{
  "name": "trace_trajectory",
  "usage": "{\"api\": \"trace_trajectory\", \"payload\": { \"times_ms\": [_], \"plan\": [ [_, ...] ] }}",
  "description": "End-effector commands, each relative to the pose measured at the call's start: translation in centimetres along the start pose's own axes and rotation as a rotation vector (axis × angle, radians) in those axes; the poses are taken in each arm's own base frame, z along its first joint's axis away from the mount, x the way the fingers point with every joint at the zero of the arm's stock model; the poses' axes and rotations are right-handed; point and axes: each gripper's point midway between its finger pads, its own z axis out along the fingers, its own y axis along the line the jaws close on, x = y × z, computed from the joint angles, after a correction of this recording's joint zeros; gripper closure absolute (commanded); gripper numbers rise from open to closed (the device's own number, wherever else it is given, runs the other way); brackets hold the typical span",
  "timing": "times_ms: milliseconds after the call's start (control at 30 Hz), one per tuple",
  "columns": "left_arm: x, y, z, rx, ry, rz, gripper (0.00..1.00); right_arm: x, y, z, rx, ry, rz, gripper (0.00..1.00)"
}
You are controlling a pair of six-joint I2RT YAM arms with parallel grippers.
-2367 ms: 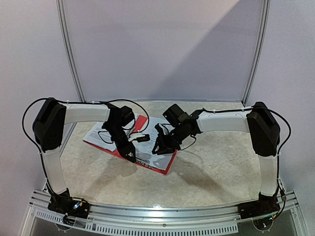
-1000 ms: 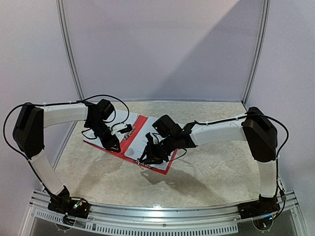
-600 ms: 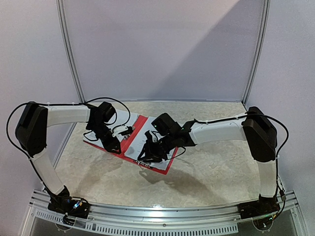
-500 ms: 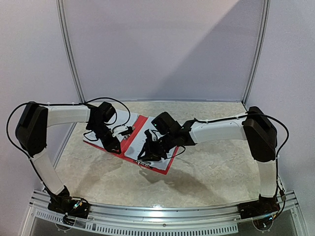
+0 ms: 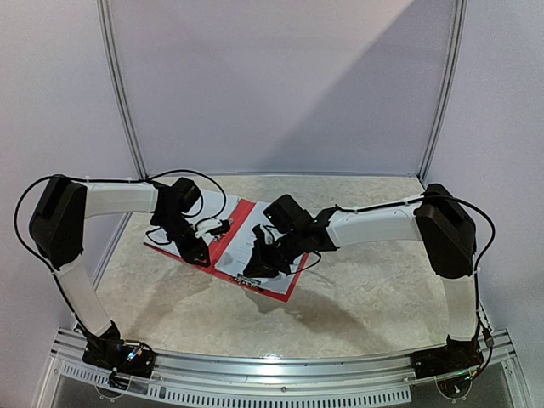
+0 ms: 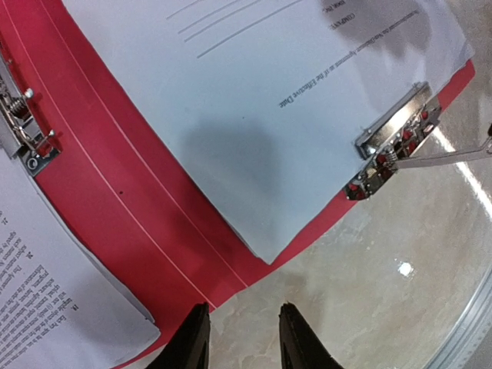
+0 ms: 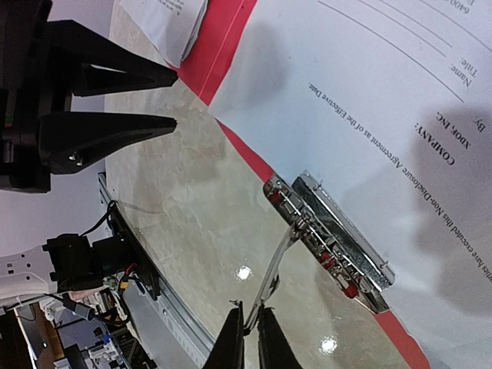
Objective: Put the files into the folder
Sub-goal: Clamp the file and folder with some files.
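The red folder (image 5: 228,226) lies open on the table, also in the left wrist view (image 6: 138,223). A printed white sheet of the files (image 6: 254,115) lies on its right half under a silver clip (image 6: 392,142). A stack of files (image 6: 54,292) lies on the left half by a second clip (image 6: 23,127). My right gripper (image 7: 250,338) is closing on the raised wire lever (image 7: 280,261) of the clip (image 7: 330,238) at the folder's near edge (image 5: 248,276). My left gripper (image 6: 242,338) is open and empty, just above the folder's near edge by the spine (image 5: 202,257).
The marble-patterned table (image 5: 365,289) runs to the right of the folder. A metal rail (image 5: 280,370) lines the near edge. Both arms hang close together over the folder, and the left gripper's fingers (image 7: 115,127) show in the right wrist view.
Both arms have moved leftward onto the folder. The right gripper is closing on the clip's lever. In the last half second almost nothing has moved.
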Motion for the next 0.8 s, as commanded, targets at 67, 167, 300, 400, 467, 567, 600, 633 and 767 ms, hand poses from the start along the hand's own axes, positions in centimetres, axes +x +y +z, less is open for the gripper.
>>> {"api": "trace_trajectory", "payload": {
  "times_ms": [67, 167, 300, 400, 467, 567, 600, 633, 767],
  "plan": [
    [0.5, -0.1, 1.0, 0.005, 0.023, -0.003, 0.69, -0.2, -2.2, 0.4, 0.057, 0.003, 0.021, 0.95],
    [0.7, 0.3, 1.3, -0.015, 0.037, 0.000, 0.69, 0.0, -3.0, 0.3, 0.074, 0.007, 0.025, 0.96],
    [0.9, 1.4, 1.8, -0.069, 0.063, 0.011, 0.69, 0.4, -4.0, 0.3, 0.098, 0.012, 0.021, 0.96],
    [1.1, 1.8, 2.1, -0.088, 0.077, 0.016, 0.69, 0.6, -4.7, 0.4, 0.113, 0.014, 0.010, 0.96],
    [1.2, 1.7, 2.4, -0.084, 0.087, 0.020, 0.69, 0.9, -5.7, 0.6, 0.146, 0.021, 0.008, 0.97],
    [1.6, 1.5, 3.0, -0.080, 0.118, 0.032, 0.69, 1.3, -7.0, 0.9, 0.184, 0.036, 0.002, 0.97],
    [1.8, 1.5, 3.2, -0.079, 0.126, 0.035, 0.70, 1.4, -7.3, 1.0, 0.192, 0.038, 0.000, 0.97],
    [2.0, 1.5, 3.4, -0.077, 0.134, 0.036, 0.70, 1.4, -7.7, 1.0, 0.203, 0.037, -0.005, 0.97],
    [2.3, 1.3, 4.0, -0.063, 0.149, 0.033, 0.70, 1.6, -9.2, 1.1, 0.255, 0.039, -0.021, 0.98]
  ]
}}
